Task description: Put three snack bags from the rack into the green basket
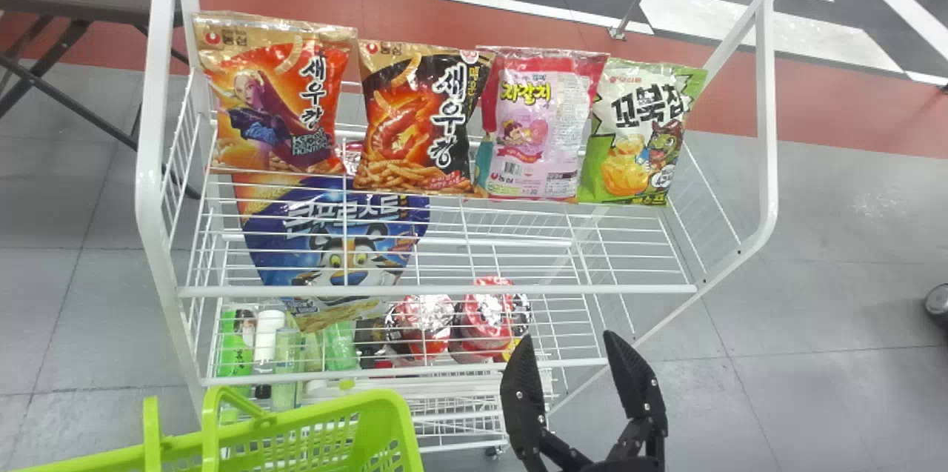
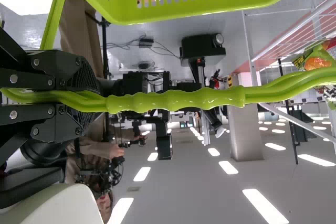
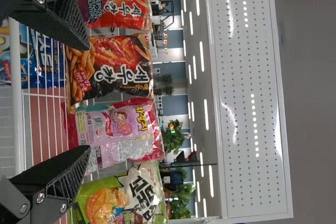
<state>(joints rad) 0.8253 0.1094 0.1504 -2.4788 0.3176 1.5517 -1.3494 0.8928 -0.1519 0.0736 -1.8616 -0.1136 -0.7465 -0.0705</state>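
The basket [image 1: 318, 431] is bright lime green and the rack [image 1: 444, 290] white. One snack bag [image 1: 274, 101] is orange-red with gold, the next [image 1: 418, 116] black, orange and gold, another [image 1: 541, 124] pink with red edging, the last [image 1: 641, 135] green and white. A larger bag [image 1: 333, 235] is deep blue. The pincer [image 1: 569, 376] is black. The floor [image 1: 815, 294] is grey with a brick-red stripe.

Left hand [image 2: 89, 100] clamping the handle [image 2: 176, 99] of the green basket [image 2: 189, 13].
Its fingers are closing on a smooth stretch, just beside the ribbed grip; the basket's slotted wall is lying near the handle, apart from the grip. Beyond, wire bars of the white rack [image 2: 294, 31] are showing, a green-and-orange snack bag [image 2: 316, 60] sitting by them. Farther off, a pale column [image 2: 245, 135] is meeting a lamp-lit ceiling [image 2: 199, 195].
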